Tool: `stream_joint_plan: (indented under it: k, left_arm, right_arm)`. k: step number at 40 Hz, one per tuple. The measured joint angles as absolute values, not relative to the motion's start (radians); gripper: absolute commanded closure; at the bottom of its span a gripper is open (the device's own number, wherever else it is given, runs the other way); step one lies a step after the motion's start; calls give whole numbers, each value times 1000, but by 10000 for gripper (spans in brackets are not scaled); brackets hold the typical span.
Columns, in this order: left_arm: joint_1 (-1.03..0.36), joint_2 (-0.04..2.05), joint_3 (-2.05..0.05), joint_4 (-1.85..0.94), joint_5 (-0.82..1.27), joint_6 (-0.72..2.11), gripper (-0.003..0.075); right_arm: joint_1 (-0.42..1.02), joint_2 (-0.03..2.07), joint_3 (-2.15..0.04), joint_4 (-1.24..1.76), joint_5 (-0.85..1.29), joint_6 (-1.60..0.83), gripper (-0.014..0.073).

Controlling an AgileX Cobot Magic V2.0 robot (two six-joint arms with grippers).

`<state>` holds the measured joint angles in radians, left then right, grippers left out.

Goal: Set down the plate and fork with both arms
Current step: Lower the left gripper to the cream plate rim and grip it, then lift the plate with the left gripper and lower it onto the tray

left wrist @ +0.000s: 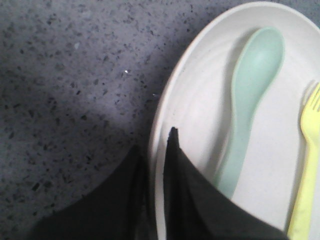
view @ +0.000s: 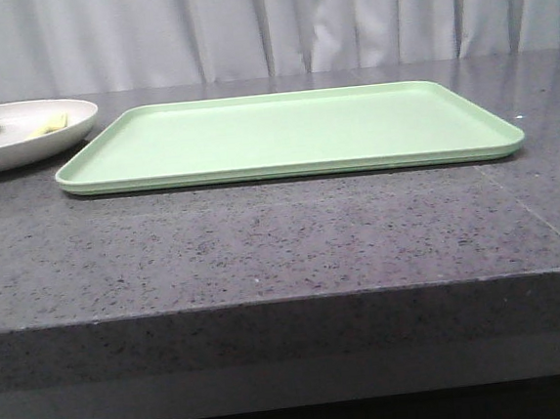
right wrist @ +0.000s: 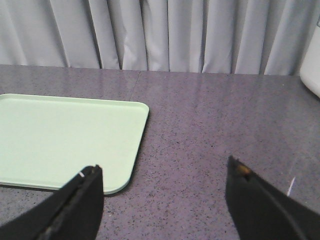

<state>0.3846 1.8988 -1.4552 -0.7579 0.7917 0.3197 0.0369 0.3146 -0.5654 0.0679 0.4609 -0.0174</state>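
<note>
1. Left wrist view: the plate [left wrist: 200, 125] sits on the dark speckled table [left wrist: 65, 90]. The left gripper [left wrist: 159, 175] has one black finger on each side of the plate's rim, nearly pressed together, so it looks like it is pinching the rim.
2. The fork [left wrist: 307, 165] lies inside the plate, right beside the pale green spoon [left wrist: 250, 100]. They lie close but do not seem to touch.
3. In the front view the plate [view: 18, 134] is at the far left of the table [view: 263, 240], just beside the light green tray [view: 283, 136], which has nothing on it.
4. The right gripper [right wrist: 162, 200] hangs over the table near the tray's corner [right wrist: 65, 140]. Its fingers are spread wide and hold nothing.
5. What could go wrong: the grip is only on a thin bit of rim. If the plate goes up, it could tip, and the fork and spoon could slide off.
6. The plate could also slip out of the fingers, because the rim looks smooth.
7. The plate's edge could bump the tray's raised rim if it is not lifted high enough.
8. The left gripper could grab the spoon by mistake, since the two lie so close.
9. I can see no words, names or labels on anything.
</note>
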Motion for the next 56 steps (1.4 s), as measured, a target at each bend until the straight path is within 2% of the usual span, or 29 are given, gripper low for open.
stream_joint_plan:
  k: [5,19,33,44,56]
  left_arm:
    - [385,1901,-1455,-758,790,320,738]
    - [385,1901,-1455,-738,800,324,738]
    - [356,1767,-1455,-652,846,242,738]
    - [191,1687,-1455,-569,856,81,738]
    - [-78,1684,-1455,-385,786,-150,738]
  right_arm:
    - [37,315,-565,68,461,-17,56]
    - [37,315,-565,68,461,-17,56]
    - [37,315,-565,68,461,-17,56]
    - [37,315,-565,68,461,-17,56]
    - [37,315,-565,68,461,-17,56]
